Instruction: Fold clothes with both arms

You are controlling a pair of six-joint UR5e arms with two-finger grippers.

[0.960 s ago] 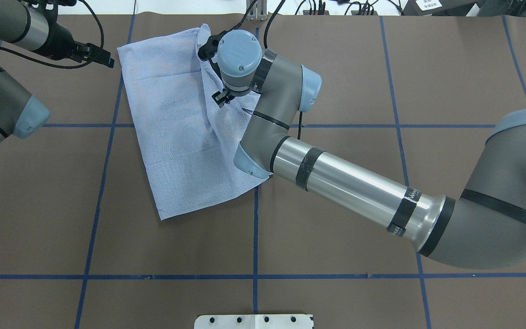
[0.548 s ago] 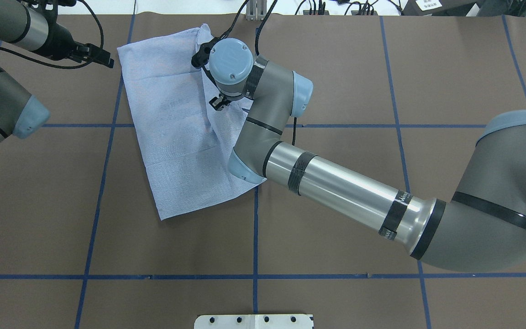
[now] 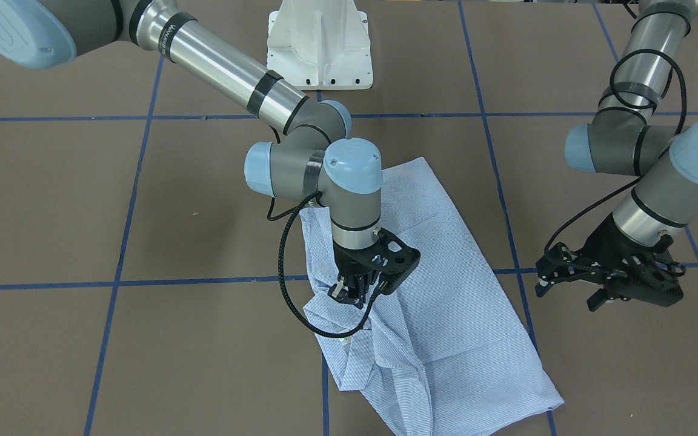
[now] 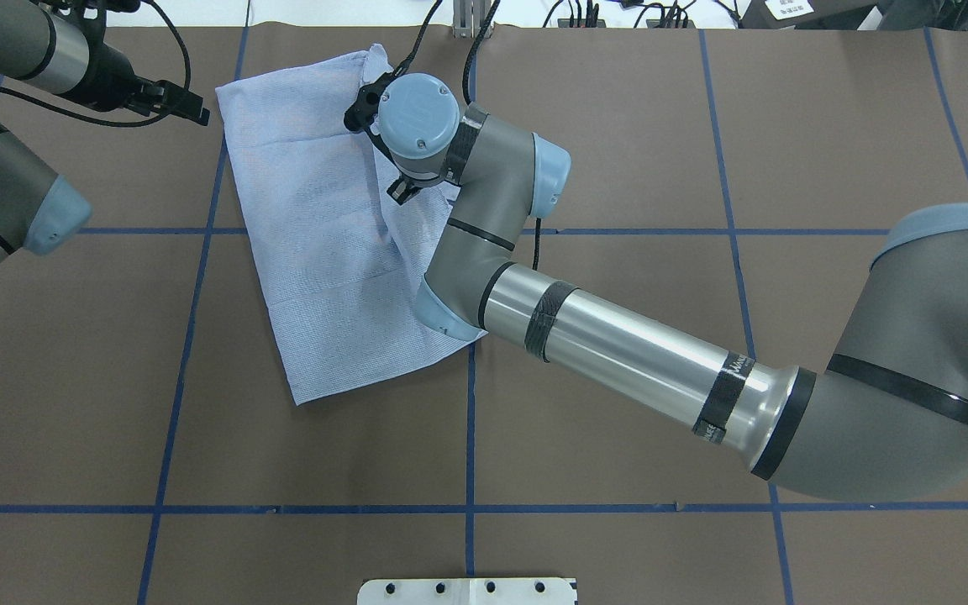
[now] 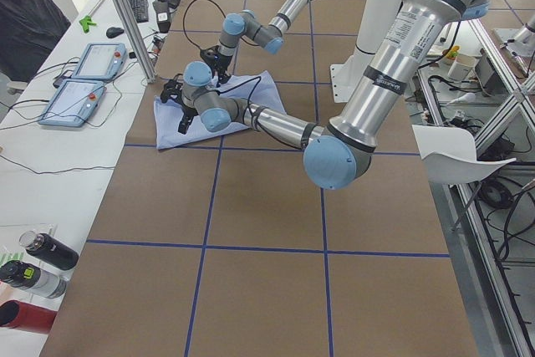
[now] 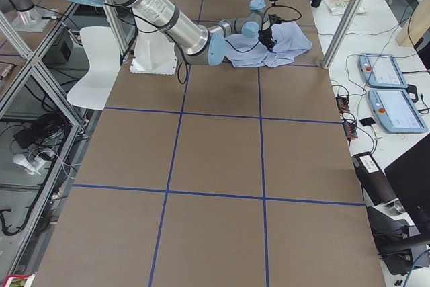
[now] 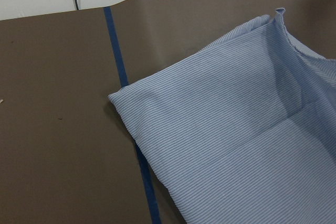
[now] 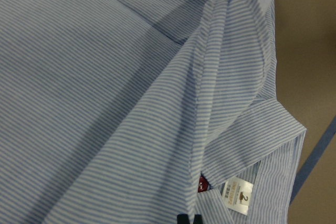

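Note:
The striped light blue shirt (image 4: 324, 244) lies folded lengthwise at the far left of the brown table, its collar end toward the far edge. My right gripper (image 3: 352, 295) stands over the collar end (image 3: 379, 357), shut on a raised ridge of shirt fabric. In the right wrist view that ridge (image 8: 210, 77) runs up to the fingertips (image 8: 189, 219), with the white neck label (image 8: 239, 195) and a dark red button (image 8: 202, 184) beside them. My left gripper (image 3: 567, 292) hangs open just off the shirt's far left corner (image 7: 118, 98), holding nothing.
Blue tape lines (image 4: 469, 437) grid the brown table cover. The white pedestal base (image 3: 319, 48) stands at the robot's side. On the bench past the table's far edge lie two tablet controllers (image 5: 84, 81) and bottles (image 5: 42, 261); a person (image 5: 25, 14) sits there.
My right gripper has moved slightly down over the shirt and closed on the fabric ridge. The left arm has not moved.

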